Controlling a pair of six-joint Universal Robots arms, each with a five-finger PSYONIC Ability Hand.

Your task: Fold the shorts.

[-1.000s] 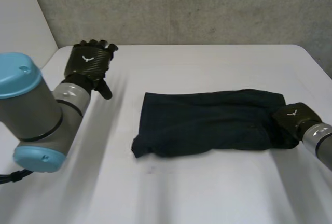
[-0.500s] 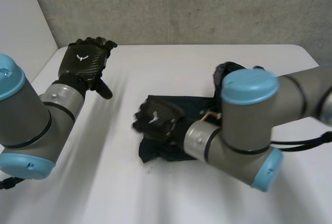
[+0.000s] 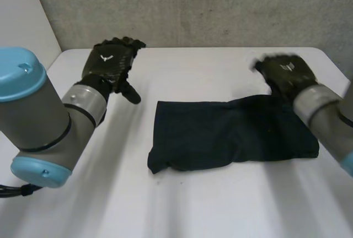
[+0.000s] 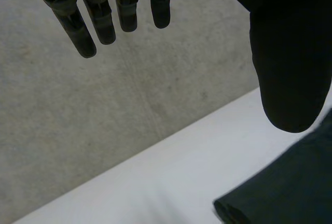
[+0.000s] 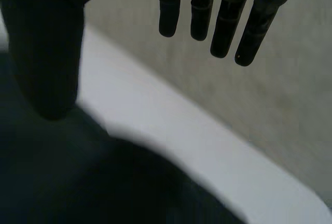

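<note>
The dark shorts lie flat on the white bench. The left hand hovers beside the shorts' left end, fingers straight, slightly spread, empty. The right hand hangs above their far right corner, fingers likewise straight and empty. Recommended: pinch one end's corners firmly and lay them evenly over the opposite end.
</note>
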